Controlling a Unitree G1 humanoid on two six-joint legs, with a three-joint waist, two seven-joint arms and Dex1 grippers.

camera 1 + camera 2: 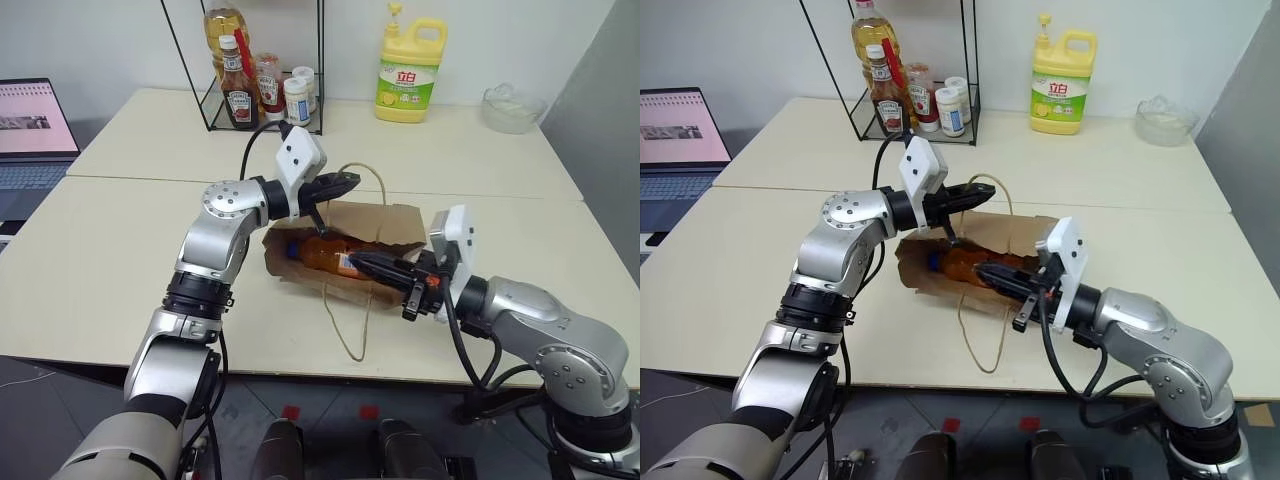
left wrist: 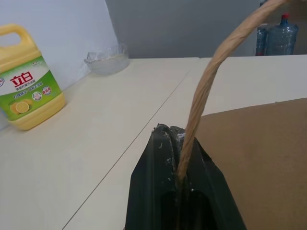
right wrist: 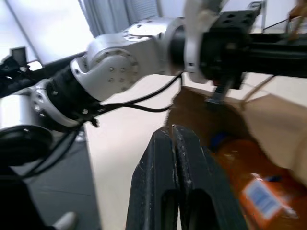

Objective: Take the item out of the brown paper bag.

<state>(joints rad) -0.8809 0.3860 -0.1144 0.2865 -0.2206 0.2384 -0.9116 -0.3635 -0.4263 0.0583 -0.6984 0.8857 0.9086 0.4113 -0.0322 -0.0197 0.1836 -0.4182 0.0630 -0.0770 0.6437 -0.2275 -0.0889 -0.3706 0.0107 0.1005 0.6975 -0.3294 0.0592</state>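
Observation:
The brown paper bag (image 1: pixel 385 228) lies on its side on the cream table, mouth toward me. My left gripper (image 1: pixel 350 182) is shut on the bag's upper loop handle (image 2: pixel 211 76) and holds it raised above the bag. The item, a small bottle of orange drink (image 1: pixel 325 255) with a blue cap, lies in the bag's mouth. My right gripper (image 1: pixel 358 258) is shut, its black fingers (image 3: pixel 158 158) pressed together with nothing between them. It points level toward the bag's mouth, above the bottle (image 3: pixel 249 182).
The bag's second handle (image 1: pixel 350 320) trails toward the table's front edge. At the back stand a yellow detergent jug (image 1: pixel 410 70), a glass bowl (image 1: pixel 512 108) and a wire rack (image 1: pixel 245 90) with sauce bottles. A laptop (image 1: pixel 35 130) sits far left.

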